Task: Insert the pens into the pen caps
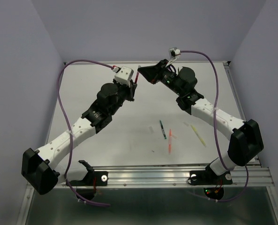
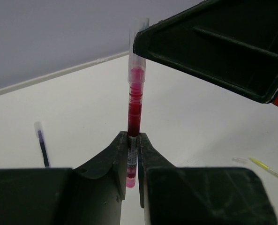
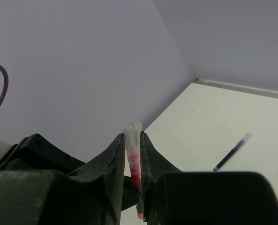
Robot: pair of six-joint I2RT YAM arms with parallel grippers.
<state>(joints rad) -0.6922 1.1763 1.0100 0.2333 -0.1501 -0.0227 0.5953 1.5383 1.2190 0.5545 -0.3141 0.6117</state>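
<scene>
White table [image 1: 129, 140] — red pen [image 2: 134, 110] in cap [image 2: 139, 44]

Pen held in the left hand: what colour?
Dark red pen; clearest in the left wrist view.

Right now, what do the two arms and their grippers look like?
Both arms match: the left arm and right arm have white links between bulky black joints, each trailed by a looping purple cable. The left gripper and right gripper are black, with wedge-shaped fingers.
</scene>
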